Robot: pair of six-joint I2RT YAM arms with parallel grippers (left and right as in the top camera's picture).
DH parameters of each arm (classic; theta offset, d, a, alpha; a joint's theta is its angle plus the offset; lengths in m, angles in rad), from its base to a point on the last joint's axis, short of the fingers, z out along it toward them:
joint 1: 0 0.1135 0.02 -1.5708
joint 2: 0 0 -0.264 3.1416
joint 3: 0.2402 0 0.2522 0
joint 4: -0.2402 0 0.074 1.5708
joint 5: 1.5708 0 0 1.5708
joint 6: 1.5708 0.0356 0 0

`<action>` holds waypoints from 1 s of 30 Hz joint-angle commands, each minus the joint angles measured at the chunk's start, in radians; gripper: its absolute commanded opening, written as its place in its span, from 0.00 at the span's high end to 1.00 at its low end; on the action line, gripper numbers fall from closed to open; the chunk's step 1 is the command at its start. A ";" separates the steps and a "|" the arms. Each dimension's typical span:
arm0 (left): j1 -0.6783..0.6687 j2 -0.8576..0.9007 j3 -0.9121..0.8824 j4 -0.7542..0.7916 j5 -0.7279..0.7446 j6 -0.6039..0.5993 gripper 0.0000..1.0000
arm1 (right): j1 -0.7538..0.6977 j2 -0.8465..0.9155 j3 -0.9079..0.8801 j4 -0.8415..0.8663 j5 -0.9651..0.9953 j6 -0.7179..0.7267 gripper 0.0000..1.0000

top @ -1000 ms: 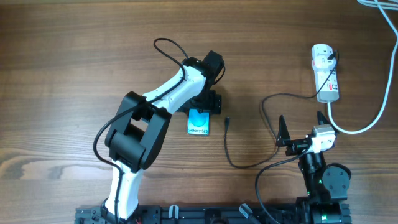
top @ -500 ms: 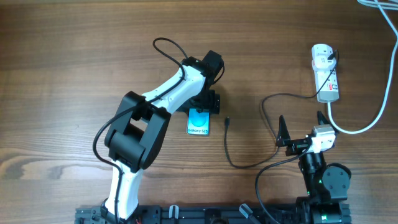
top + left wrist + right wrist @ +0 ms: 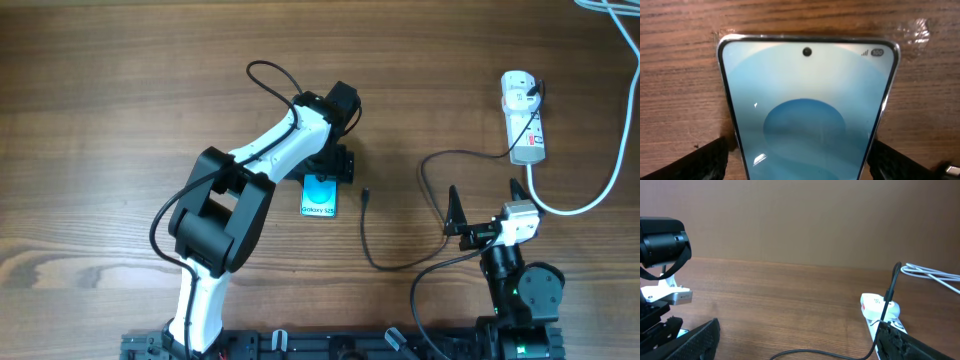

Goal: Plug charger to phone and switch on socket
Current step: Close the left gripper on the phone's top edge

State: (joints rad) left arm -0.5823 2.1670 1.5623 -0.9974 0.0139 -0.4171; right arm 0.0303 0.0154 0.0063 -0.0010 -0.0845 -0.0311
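The phone lies flat on the wooden table with its teal-blue screen up; it fills the left wrist view. My left gripper is open, low over the phone's far end, with one finger on each side of it. The charger's thin black cable curls from the white socket to its tip, which lies loose just right of the phone. My right gripper is open and empty, right of the cable loop. The right wrist view shows the socket and cable.
The socket's thick white cord loops along the table's right side and off the top edge. The left arm's white and black links stretch across the middle of the table and show in the right wrist view.
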 commanded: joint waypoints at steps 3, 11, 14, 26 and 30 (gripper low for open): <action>-0.011 0.040 -0.039 -0.027 0.003 -0.006 0.11 | 0.005 -0.006 -0.001 0.002 0.009 0.005 0.00; -0.011 0.040 -0.039 -0.035 0.003 -0.006 0.17 | 0.005 -0.006 -0.001 0.002 0.009 0.005 0.00; -0.011 0.040 -0.039 -0.035 0.003 -0.006 0.21 | 0.005 -0.006 -0.001 0.003 0.009 0.005 0.00; -0.010 0.040 -0.037 -0.032 0.003 -0.006 0.27 | 0.005 -0.006 -0.001 0.002 0.009 0.005 0.00; -0.010 0.040 -0.013 -0.051 0.004 -0.006 0.27 | 0.005 -0.006 -0.001 0.003 0.009 0.005 0.00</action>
State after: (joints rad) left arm -0.5880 2.1670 1.5620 -1.0306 0.0315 -0.4171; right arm 0.0303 0.0154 0.0063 -0.0013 -0.0849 -0.0311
